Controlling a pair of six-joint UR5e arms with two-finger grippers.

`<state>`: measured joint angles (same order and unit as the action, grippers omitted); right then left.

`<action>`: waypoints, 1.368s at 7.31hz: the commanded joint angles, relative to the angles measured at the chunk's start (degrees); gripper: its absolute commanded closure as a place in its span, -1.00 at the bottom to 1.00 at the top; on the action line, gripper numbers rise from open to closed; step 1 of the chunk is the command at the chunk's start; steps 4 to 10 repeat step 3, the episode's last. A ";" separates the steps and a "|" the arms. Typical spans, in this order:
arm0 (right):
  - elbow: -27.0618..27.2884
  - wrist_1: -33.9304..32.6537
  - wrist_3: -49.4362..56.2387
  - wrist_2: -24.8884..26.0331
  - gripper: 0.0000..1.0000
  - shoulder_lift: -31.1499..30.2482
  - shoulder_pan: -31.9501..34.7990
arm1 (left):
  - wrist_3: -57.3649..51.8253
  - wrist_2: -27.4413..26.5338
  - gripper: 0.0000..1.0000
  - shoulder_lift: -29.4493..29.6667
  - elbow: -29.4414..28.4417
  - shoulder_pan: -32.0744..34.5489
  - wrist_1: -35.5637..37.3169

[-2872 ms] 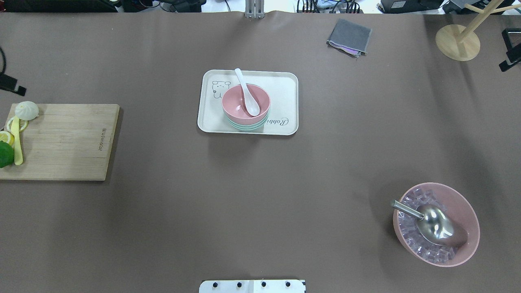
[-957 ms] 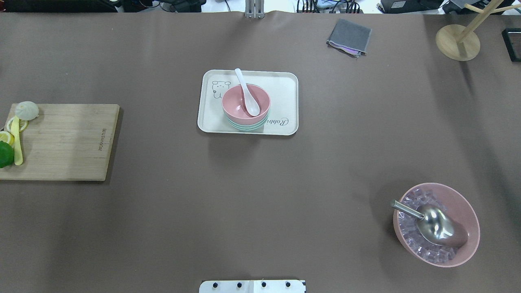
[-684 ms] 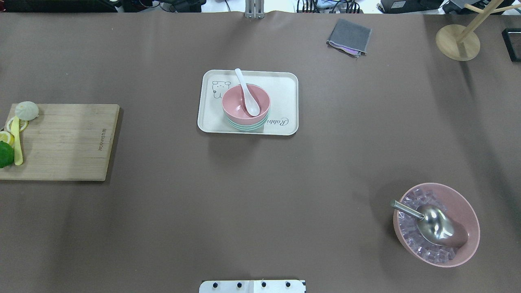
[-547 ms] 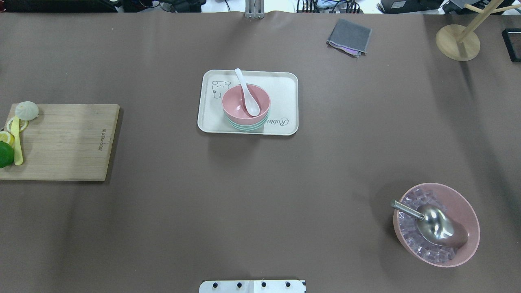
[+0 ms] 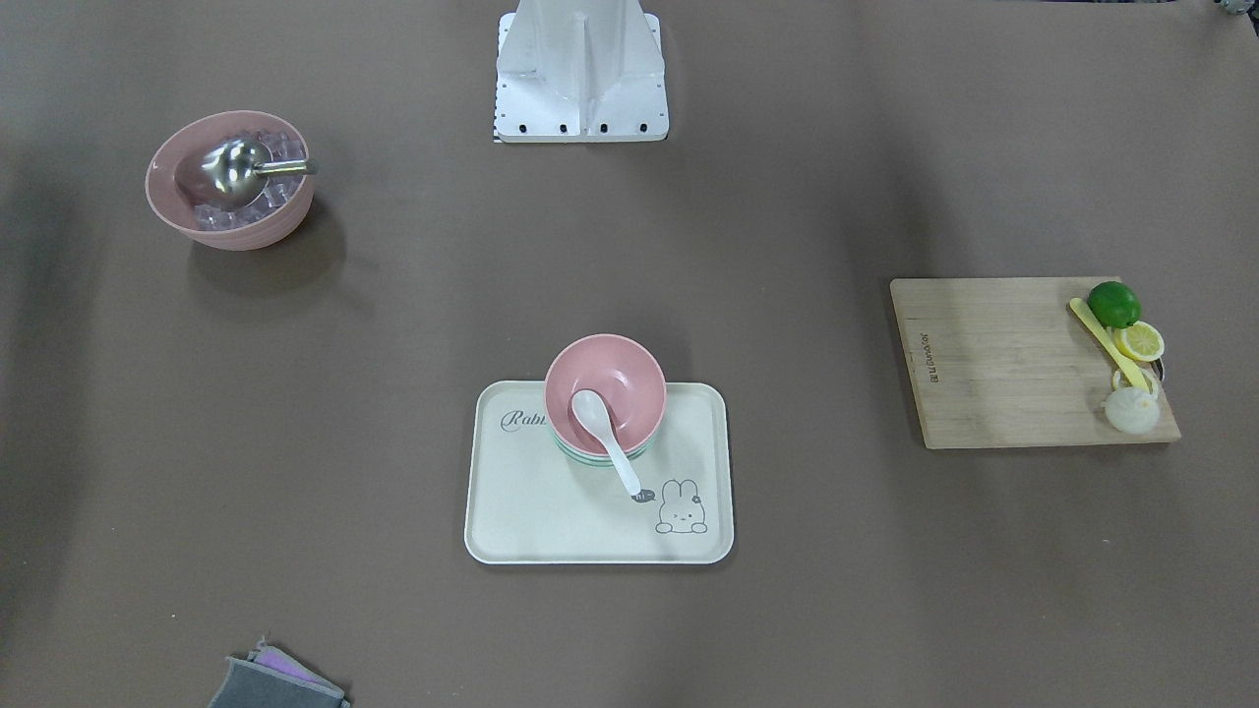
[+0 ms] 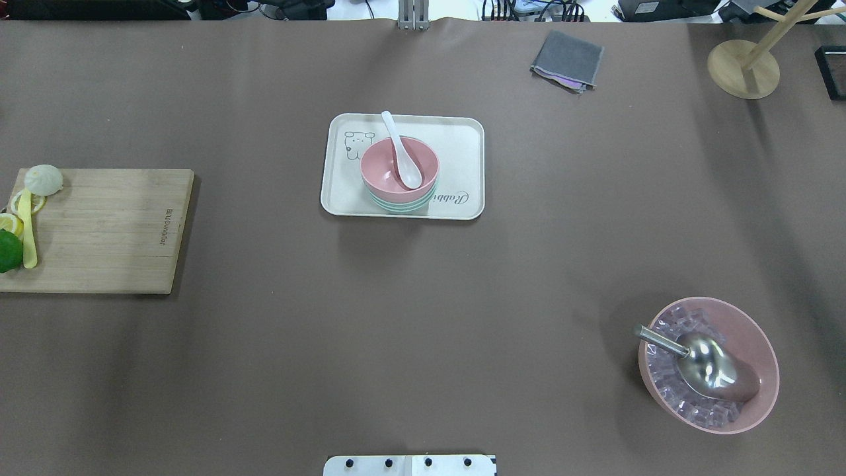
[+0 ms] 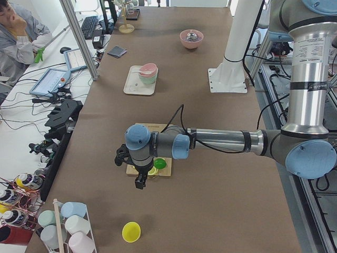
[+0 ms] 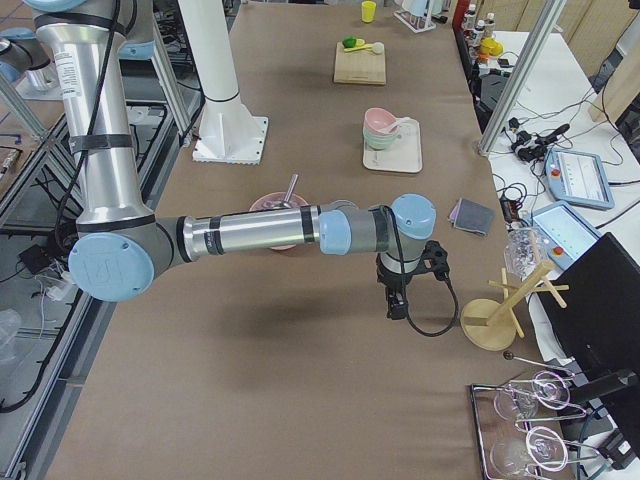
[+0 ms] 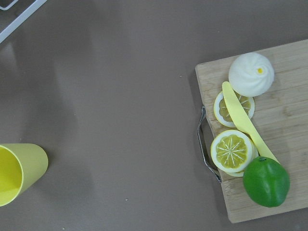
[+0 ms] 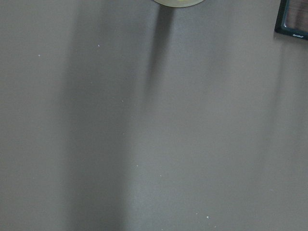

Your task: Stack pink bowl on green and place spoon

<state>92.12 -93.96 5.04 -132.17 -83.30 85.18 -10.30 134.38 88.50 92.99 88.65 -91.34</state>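
The pink bowl (image 6: 380, 165) sits nested on the green bowl (image 6: 400, 207) on the cream tray (image 6: 462, 142) at mid-table. The white spoon (image 6: 402, 151) lies in the pink bowl, its handle leaning over the far rim. The front-facing view shows the same pink bowl (image 5: 620, 374), green bowl (image 5: 580, 454) and spoon (image 5: 610, 442). My left gripper (image 7: 139, 184) hangs over bare table beside the cutting board at the table's left end. My right gripper (image 8: 397, 308) hangs over bare table at the right end. Both show only in the side views, so I cannot tell whether they are open or shut.
A wooden cutting board (image 6: 106, 231) at the left carries a lime (image 9: 266, 181), lemon slices, a yellow knife and a bun. A large pink bowl of ice with a metal scoop (image 6: 707, 363) stands front right. A grey cloth (image 6: 567, 59) and wooden stand (image 6: 743, 69) are at the back.
Both grippers, seen at the left and right edges of the overhead view 2.9 s ago, have moved outward out of that view. The bowls, spoon and tray have not moved.
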 commanded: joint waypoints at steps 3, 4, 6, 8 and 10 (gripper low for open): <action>0.08 0.09 0.32 3.31 -1.00 -1.78 0.07 | 0.02 0.00 -0.97 0.27 0.00 -0.06 -0.07; 0.08 0.09 0.32 3.31 -1.00 -1.78 0.07 | 0.02 0.00 -0.97 0.27 0.00 -0.06 -0.07; 0.08 0.09 0.32 3.31 -1.00 -1.78 0.07 | 0.02 0.00 -0.97 0.27 0.00 -0.06 -0.07; 0.08 0.09 0.32 3.31 -1.00 -1.78 0.07 | 0.02 0.00 -0.97 0.27 0.00 -0.06 -0.07; 0.08 0.09 0.32 3.31 -1.00 -1.78 0.07 | 0.02 0.00 -0.97 0.27 0.00 -0.06 -0.07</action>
